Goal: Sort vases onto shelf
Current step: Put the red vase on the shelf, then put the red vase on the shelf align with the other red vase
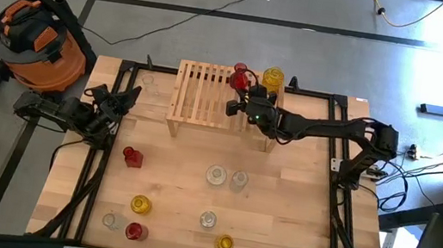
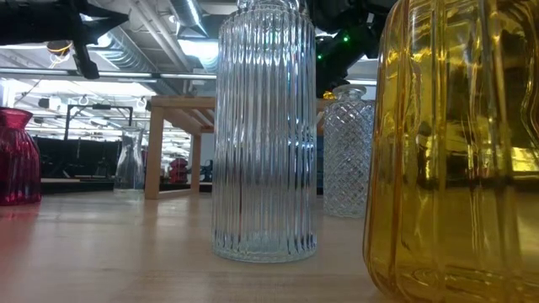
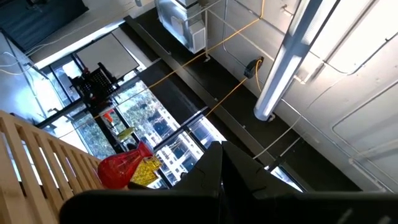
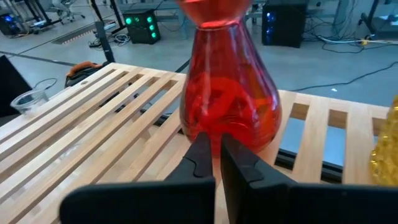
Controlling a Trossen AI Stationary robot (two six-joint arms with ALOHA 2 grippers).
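1. Much is being cut off or blurred. In the low view a yellow vase (image 2: pixel 459 151) is filling the near right edge and running out of frame, and a tall ribbed clear vase (image 2: pixel 265 130) is losing its top above the picture; behind them a diamond-cut clear vase (image 2: pixel 347 151) and a red vase (image 2: pixel 17 156) at the left edge are showing only in part. The right wrist view is cropping off the neck of the red vase on the shelf (image 4: pixel 229 93), and only a sliver of the yellow vase beside it (image 4: pixel 385 149) is showing.
2. No brand, label or readable writing is showing on anything.
3. The right arm is reaching across the table from the right, its right gripper (image 1: pixel 239 107) hanging over the back right part of the shelf (image 1: pixel 199 95). In its own wrist view the two fingers are lying almost together, tips just in front of the red vase's base and holding nothing; whether they are touching the glass cannot be told.
4. The left arm is held up high at the table's left edge; the left gripper (image 1: pixel 125 97) is pointing toward the shelf with its fingers closed and empty.
5. Two vases are standing on the shelf's back right corner, red and yellow, side by side. The rest are sitting scattered on the table (image 1: pixel 296 213) in front of the shelf, except a clear one to the left of it.
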